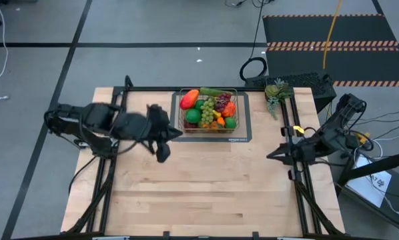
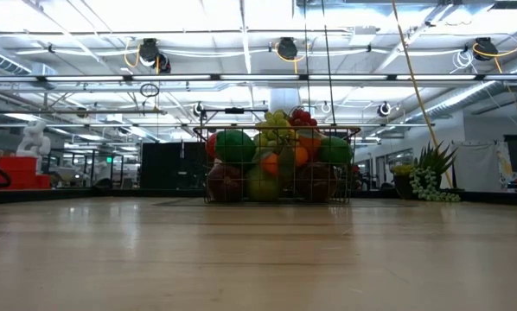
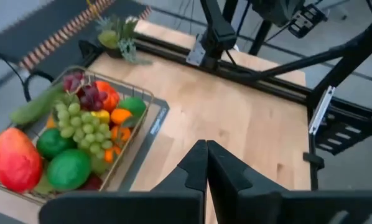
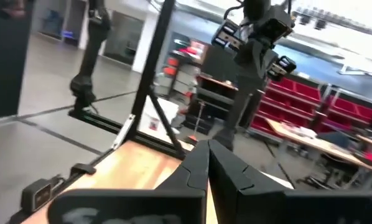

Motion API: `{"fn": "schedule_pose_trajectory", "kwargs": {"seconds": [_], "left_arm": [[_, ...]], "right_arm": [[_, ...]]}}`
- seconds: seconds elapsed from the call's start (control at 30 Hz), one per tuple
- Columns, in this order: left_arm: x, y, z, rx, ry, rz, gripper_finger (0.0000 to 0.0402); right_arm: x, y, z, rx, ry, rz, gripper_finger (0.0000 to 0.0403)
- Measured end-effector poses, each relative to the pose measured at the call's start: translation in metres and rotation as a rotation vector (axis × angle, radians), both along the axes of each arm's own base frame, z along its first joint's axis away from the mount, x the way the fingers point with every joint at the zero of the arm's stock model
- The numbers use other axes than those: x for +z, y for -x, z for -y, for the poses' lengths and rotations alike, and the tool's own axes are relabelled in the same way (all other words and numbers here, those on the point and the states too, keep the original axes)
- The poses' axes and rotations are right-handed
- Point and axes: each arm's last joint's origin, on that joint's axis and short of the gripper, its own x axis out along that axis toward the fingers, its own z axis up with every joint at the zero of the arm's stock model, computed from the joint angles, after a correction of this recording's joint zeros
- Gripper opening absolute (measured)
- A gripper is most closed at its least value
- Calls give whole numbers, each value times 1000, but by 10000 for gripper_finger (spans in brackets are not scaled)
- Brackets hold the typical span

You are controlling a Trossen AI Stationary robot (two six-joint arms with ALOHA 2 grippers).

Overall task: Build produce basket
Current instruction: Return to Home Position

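Observation:
The wire basket (image 1: 238,110) stands on a dark mat (image 1: 245,130) at the table's far middle. It is heaped with produce (image 1: 208,109): a red-orange mango (image 3: 15,158), limes (image 3: 68,168), green grapes (image 3: 80,127), purple grapes (image 3: 89,96) and a cucumber (image 3: 37,106). In the low view the pile rises above the basket's mesh wall (image 2: 354,164). My left gripper (image 1: 163,156) hangs shut above the table, just left of and nearer than the basket, with nothing in it (image 3: 206,158). At the table's right edge my right gripper (image 1: 271,156) is shut and holds nothing (image 4: 208,158).
A potted succulent plant stands at the far right corner, beside the right arm's black rail (image 1: 296,133). Bare wood (image 1: 206,187) spreads across the near half of the table. The left arm's frame (image 1: 106,160) runs along the left edge.

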Motion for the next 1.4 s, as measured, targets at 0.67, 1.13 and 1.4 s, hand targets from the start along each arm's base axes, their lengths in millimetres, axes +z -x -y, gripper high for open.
{"fn": "schedule_pose_trajectory", "kwargs": {"seconds": [0.67,1.13,1.4], "left_arm": [[-30,-8,22,106,47,-34,35],[-45,-19,25,124,41,4,35],[-45,-19,25,100,4,-4,35]], "right_arm": [[-47,2,1,322,22,-174,0],[-108,-2,10,327,-305,85,0],[-106,-3,18,261,-281,122,0]]}}
